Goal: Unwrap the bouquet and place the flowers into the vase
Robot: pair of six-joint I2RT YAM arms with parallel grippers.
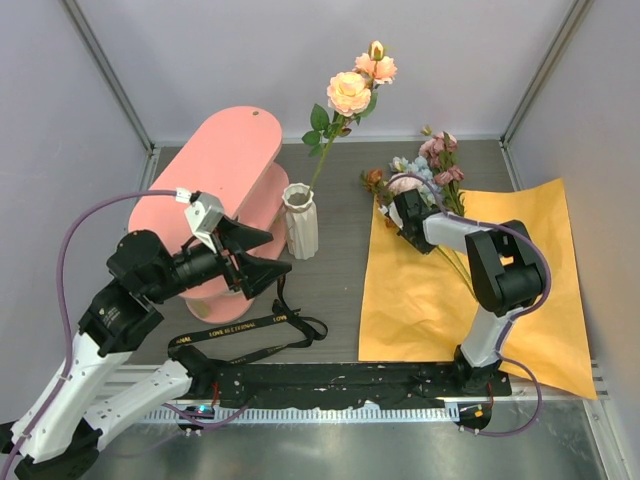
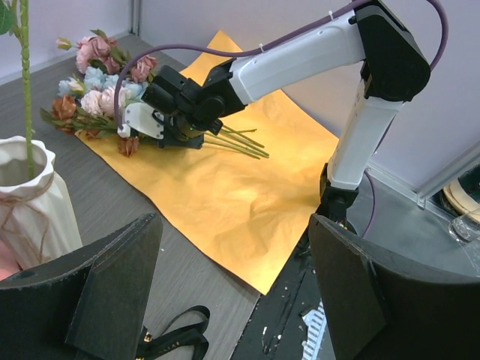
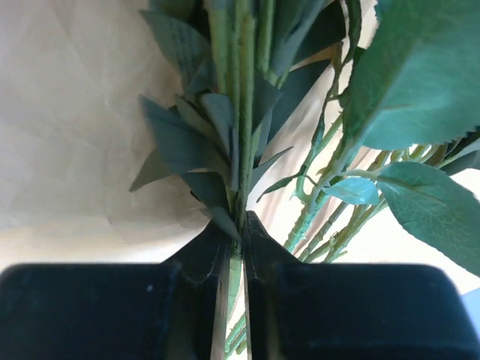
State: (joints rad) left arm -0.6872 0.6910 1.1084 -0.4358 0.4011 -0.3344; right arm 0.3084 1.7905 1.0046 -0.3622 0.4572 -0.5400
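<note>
Grey table [image 1: 345, 262] in a pale-walled booth, with the flowers [image 1: 425, 165] lying on unfolded orange paper [image 1: 540, 270].
The flowers are resting at the paper's far left corner, where the right gripper [image 3: 241, 225] is clamping one green stem [image 3: 244, 150]. Left of the paper, the white ribbed vase [image 1: 300, 220] is holding a peach rose [image 1: 349, 92]. The left gripper [image 1: 278, 252] is hovering beside it with its jaws wide apart, between the pink shelf [image 1: 225, 160] and the black ribbon [image 1: 250, 330].

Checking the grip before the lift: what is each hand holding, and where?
The right hand pinches a flower stem among its leaves; the left hand holds nothing.
</note>
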